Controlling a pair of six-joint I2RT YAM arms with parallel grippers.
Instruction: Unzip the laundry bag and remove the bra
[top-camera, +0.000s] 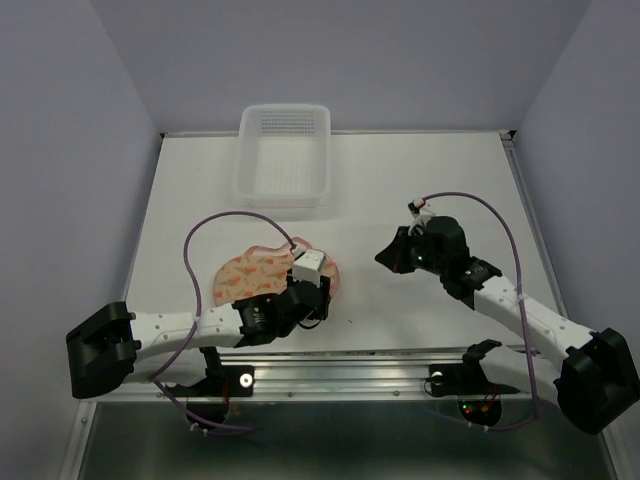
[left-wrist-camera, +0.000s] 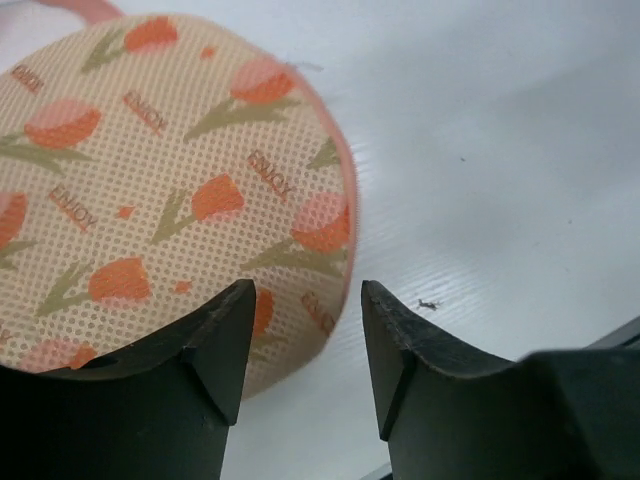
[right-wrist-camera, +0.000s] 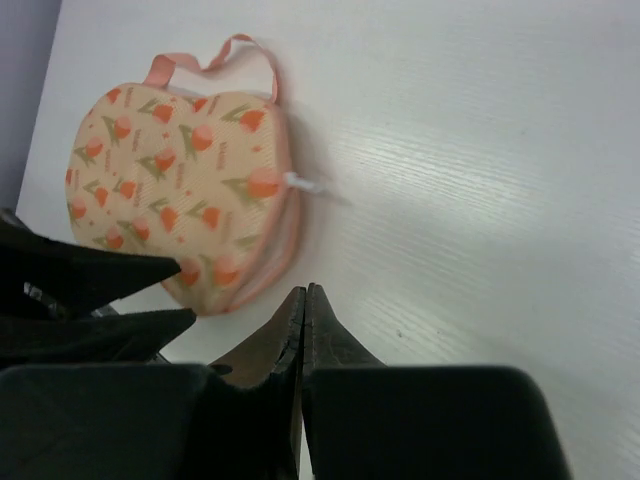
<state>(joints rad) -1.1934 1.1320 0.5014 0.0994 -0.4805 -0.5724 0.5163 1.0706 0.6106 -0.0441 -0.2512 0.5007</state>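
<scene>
White table: bare top all round R gripper & betw. both grippers. White holed basket sits well ahead of L gripper, at table's far edge; only its own floor shows. Laundry bag lies flat right under L gripper, left of R gripper; looks zipped, inside can't be seen. L fingers spread, nothing betw. them, bag's pink rim just past tips. R fingers pressed together, holding nothing. White zip pull sticks off bag's side nearest R gripper.

White table with printed laundry bag and perforated basket
</scene>
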